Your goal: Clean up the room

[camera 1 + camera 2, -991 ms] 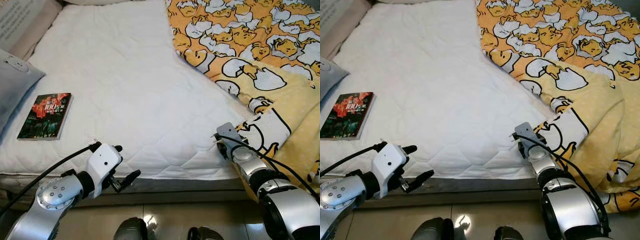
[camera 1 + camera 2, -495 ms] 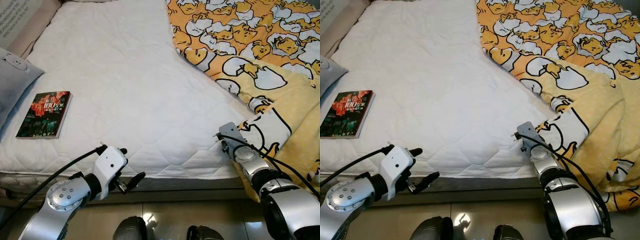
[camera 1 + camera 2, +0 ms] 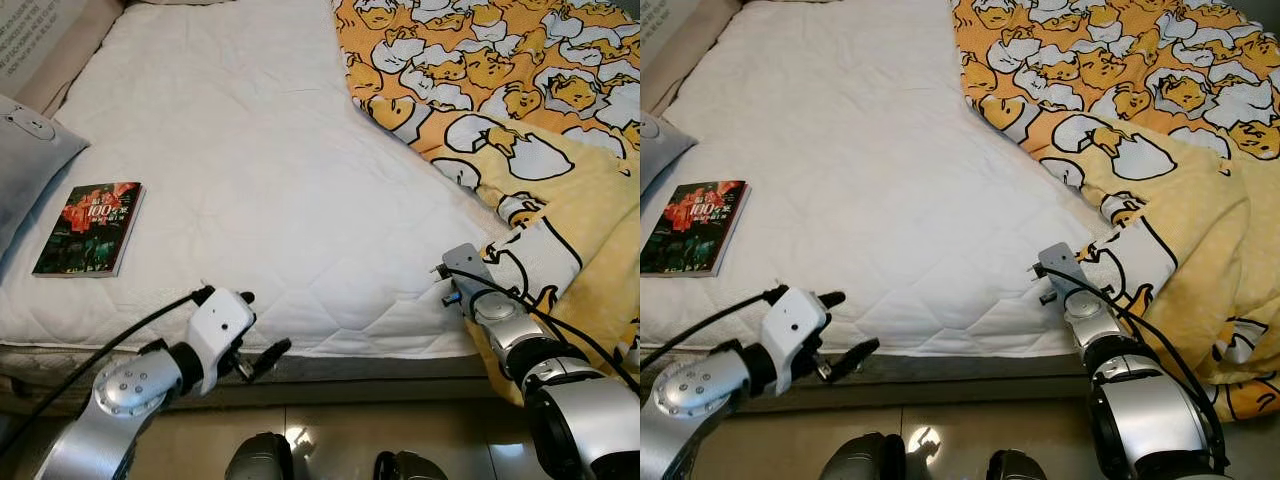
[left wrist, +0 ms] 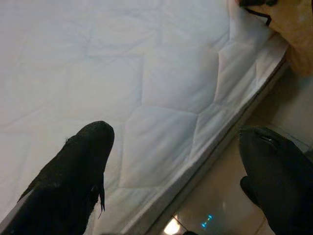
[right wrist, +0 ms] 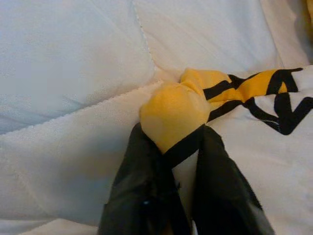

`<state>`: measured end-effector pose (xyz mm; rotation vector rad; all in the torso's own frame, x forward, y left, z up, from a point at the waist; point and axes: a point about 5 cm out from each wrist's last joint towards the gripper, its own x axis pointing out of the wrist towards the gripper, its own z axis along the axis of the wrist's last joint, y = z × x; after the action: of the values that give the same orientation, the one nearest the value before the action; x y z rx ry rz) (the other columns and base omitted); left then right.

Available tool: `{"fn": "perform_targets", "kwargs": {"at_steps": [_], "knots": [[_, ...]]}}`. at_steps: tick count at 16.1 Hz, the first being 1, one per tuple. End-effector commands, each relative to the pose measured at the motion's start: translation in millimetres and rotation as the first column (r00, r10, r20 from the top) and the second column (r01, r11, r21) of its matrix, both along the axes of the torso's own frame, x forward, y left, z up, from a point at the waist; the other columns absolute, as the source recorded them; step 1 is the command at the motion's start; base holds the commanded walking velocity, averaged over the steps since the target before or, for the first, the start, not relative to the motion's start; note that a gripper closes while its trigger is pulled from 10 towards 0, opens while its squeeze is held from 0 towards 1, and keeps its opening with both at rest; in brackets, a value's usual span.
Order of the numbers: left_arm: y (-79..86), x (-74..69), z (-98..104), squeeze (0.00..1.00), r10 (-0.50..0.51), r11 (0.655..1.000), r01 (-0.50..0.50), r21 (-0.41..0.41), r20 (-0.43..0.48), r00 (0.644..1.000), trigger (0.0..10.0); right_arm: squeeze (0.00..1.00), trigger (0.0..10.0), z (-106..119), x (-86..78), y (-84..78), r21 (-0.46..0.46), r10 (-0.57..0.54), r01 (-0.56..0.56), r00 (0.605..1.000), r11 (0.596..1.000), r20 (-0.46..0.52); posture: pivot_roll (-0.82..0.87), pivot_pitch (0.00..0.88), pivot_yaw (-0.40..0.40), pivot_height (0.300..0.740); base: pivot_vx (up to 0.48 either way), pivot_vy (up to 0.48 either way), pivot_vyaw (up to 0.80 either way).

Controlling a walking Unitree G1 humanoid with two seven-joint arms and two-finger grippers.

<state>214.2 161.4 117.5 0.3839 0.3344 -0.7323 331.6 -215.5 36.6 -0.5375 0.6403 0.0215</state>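
Black fingers [image 5: 142,196] of the right gripper [image 5: 171,147] are pinching a bunched yellow fold of the duvet [image 3: 540,130], closed tight on the fabric just above the quilted white mattress [image 3: 250,170]. That gripper is sitting at the near edge of the mattress, toward its right corner, where the duvet's white-and-black printed corner is lying folded back on itself. The duvet, yellow and orange with a cartoon egg pattern, is covering the right side of the bed and spilling over the near right corner toward the floor.

The left gripper [image 3: 250,340] is hovering at the near edge of the mattress, left of centre, with its fingers spread wide and holding nothing; in the left wrist view one finger [image 4: 73,171] is lying over the white quilting and the other over the glossy floor [image 4: 230,200] beside the bed.

A book [image 3: 90,230] with a dark red cover is lying flat near the left edge of the mattress, well apart from both grippers. A grey pillow [image 3: 25,160] is resting at the left edge, just beside the book. The tiled floor [image 3: 330,440] below the bed's near edge is shining with a reflected light.
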Motion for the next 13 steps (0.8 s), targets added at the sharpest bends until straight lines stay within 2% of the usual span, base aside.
{"fn": "perform_targets", "kwargs": {"at_steps": [1, 4, 8, 9, 10, 12, 13], "knots": [[2.4, 0.3, 3.7, 0.23, -0.002, 1.000, 0.002, 0.002, 0.002, 1.000, 10.0, 0.00, 0.0, -1.3, -1.8, -3.5, 0.019, -0.011, 0.011, 1.000, 1.000, -0.008, 0.22, 0.109, 0.019, 0.740, 0.000, 0.000, 0.00], [9.4, 7.5, 1.7, 0.23, 0.017, 1.000, -0.018, -0.019, -0.010, 1.000, 10.0, 0.00, 0.0, -1.1, -1.9, -3.6, 0.053, -0.023, 0.022, 1.000, 0.998, 0.013, 0.21, 0.067, 0.027, 0.740, 0.000, 0.000, 0.00], [7.9, 12.9, -3.7, 0.23, 0.040, 0.999, -0.040, -0.029, -0.014, 0.999, 10.0, 0.00, 0.0, -1.7, -2.3, -1.4, 0.110, -0.046, 0.042, 0.998, 0.993, 0.040, 0.16, 0.016, 0.059, 0.740, 0.000, 0.000, 0.00], [5.8, 14.9, -5.9, 0.23, 0.087, 0.994, -0.087, -0.058, -0.007, 0.996, 10.0, 0.00, 0.0, 1.3, -0.1, 1.0, 0.164, -0.042, 0.029, 0.996, 0.986, 0.075, 0.13, 0.000, 0.063, 0.740, 0.000, 0.000, 0.00], [5.3, 15.3, -6.5, 0.23, 0.090, 0.994, -0.090, -0.061, -0.006, 0.996, 10.0, 0.00, 0.0, 1.7, 0.1, 1.2, 0.174, -0.041, 0.027, 0.996, 0.984, 0.080, 0.13, 0.000, 0.063, 0.740, 0.000, 0.000, 0.00], [-2.7, 16.6, -16.0, 0.22, 0.064, 0.996, -0.065, -0.059, -0.020, 0.998, 10.0, 0.00, 0.0, 3.6, 0.4, 4.3, 0.249, -0.013, -0.016, 0.993, 0.968, 0.113, 0.09, 0.000, 0.048, 0.740, 0.000, 0.000, 0.00], [-3.5, 21.7, -24.2, 0.22, 0.099, 0.994, -0.100, -0.049, -0.034, 0.995, 10.0, 0.00, 0.0, 2.5, -1.5, 10.7, 0.299, 0.047, -0.084, 0.991, 0.951, 0.129, 0.08, 0.000, 0.040, 0.740, 0.000, 0.000, 0.00]]}}
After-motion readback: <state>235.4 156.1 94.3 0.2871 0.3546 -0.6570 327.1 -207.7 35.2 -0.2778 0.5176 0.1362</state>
